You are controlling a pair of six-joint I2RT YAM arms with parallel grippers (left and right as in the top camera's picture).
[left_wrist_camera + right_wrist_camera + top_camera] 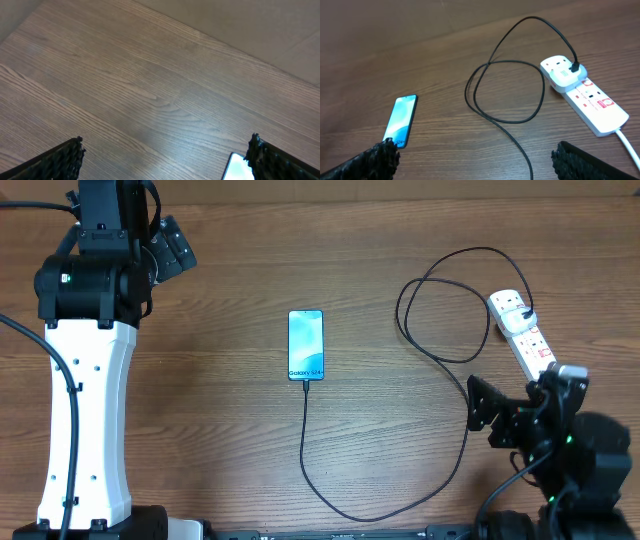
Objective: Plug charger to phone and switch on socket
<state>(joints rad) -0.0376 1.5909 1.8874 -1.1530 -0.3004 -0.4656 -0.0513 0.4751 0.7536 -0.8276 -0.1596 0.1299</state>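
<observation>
Closest to me, on the right, the right tool hangs well above the wooden tabletop with its fingers spread wide and nothing between them. From its own wrist view, the two dark pads frame bare wood and a stretch of cable.

The charger is a thin black cable. It sweeps along the near edge in a broad curve and rises straight to the phone, where its tip meets the phone's near end. That is the end carrying the dark lettering. The phone lies flat in the middle of the tabletop with its blue-teal screen lit and facing up.

On the right branch, the cable climbs past the right tool and makes one loose loop on the wood. It then arcs over to the socket.

The socket is a white strip lying at an angle at the right side, its near end tucked under the right arm. A white adapter block sits in its middle outlet with the black cable running into it. I cannot tell how the red switches are set.

Farthest off, at the left rear corner, the left tool is also spread open and empty. It is well apart from everything else.
</observation>
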